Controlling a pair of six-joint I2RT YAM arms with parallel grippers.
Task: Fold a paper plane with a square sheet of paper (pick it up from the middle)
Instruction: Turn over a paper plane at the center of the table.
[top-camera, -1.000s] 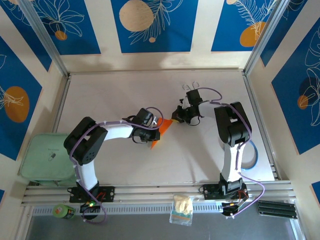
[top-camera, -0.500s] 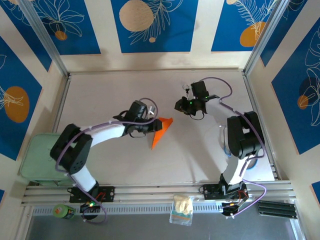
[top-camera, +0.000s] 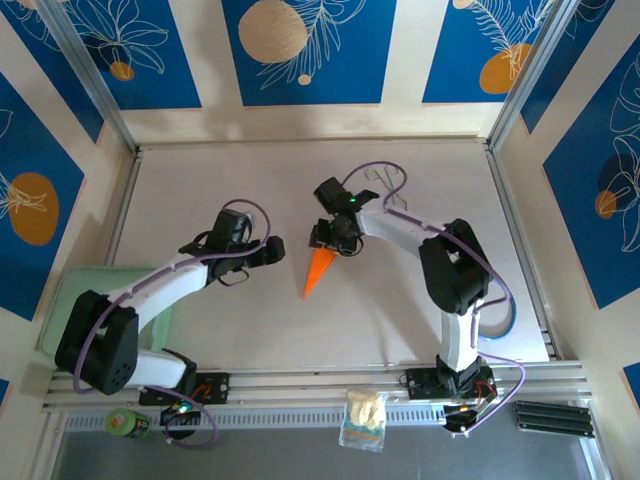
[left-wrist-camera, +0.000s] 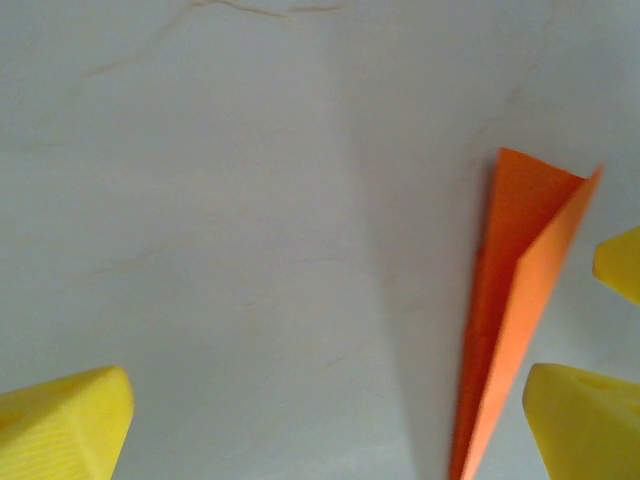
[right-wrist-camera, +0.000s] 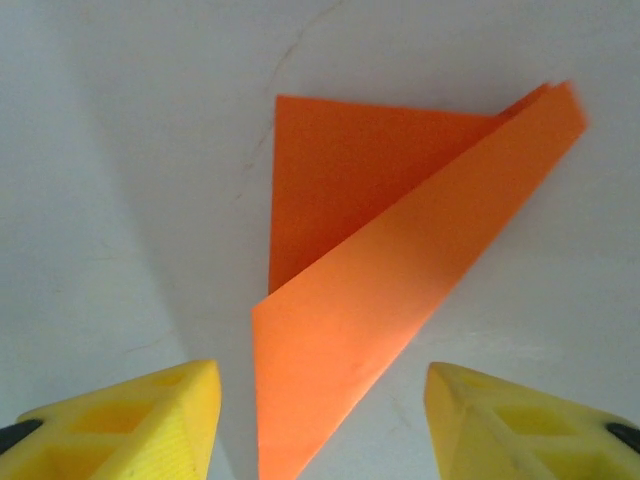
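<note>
- Right wrist: centre the spread, empty right fingers (right-wrist-camera: 130, 420) over the crease of the paper plane (right-wrist-camera: 380, 270) before clenching.
- Hold left fingers (left-wrist-camera: 60, 425), spread and empty, beside the paper plane.

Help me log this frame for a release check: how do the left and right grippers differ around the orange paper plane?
The left gripper hangs on the paper plane's left, apart from it; the right gripper hovers over its wide end. The left jaws stand wider than the right's. The plane lies centred between the right fingers but off beside one left finger. Both are open; neither clamps the paper.
</note>
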